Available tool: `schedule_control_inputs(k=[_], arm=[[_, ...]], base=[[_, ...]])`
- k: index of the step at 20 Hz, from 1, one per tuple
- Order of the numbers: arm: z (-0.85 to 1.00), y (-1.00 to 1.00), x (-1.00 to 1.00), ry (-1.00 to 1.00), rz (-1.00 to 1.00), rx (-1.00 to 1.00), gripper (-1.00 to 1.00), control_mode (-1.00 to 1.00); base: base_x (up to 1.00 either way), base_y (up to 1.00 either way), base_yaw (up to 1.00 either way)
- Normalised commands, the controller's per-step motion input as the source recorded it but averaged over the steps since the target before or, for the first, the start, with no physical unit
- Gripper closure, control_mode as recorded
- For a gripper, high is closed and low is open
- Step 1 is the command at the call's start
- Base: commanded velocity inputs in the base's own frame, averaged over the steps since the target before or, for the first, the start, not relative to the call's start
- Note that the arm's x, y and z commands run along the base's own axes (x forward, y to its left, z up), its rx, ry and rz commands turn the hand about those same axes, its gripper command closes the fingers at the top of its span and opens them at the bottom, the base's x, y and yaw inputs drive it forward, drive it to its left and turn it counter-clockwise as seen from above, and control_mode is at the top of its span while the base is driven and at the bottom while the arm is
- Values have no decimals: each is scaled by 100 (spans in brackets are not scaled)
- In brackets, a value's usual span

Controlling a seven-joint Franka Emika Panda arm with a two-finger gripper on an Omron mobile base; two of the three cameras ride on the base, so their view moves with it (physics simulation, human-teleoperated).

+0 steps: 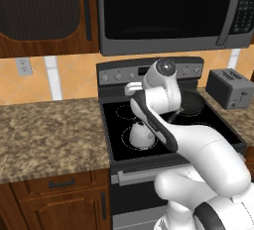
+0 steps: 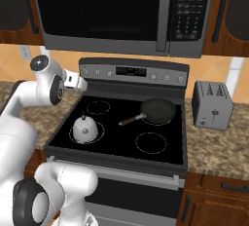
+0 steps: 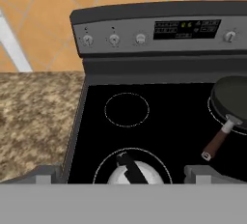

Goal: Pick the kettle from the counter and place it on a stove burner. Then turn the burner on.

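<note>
Kettle (image 2: 86,128): seated inside the largest stove burner (image 3: 100,162) ring, cooktop's 7 o'clock corner. End effector (image 3: 123,172): fingers spread wide, holding nothing, poised above the kettle, clear of it. Arm: bent over the cooktop. Frying pan (image 2: 157,110): at 1 o'clock.

- The kettle (image 2: 86,129) has a shiny silver-grey metal body.
- The cooktop (image 2: 119,144) is glossy black glass.
- The counter (image 1: 47,135) is speckled brown granite.
- The frying pan (image 2: 158,110) is matt black, with a wooden-looking brown handle.
- The toaster (image 2: 211,105) is dull grey metal.
</note>
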Motion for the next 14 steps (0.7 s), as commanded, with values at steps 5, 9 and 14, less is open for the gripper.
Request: schedule_control_inputs(k=[5,9,14], arm=[[12,0,5,-9,0,1,-100,-100],[12,0,16,-8,0,0,-100,-100],[5,0,52,-5,0,0,-100,-100]], base=[[0,0,0],[0,0,0],[0,0,0]])
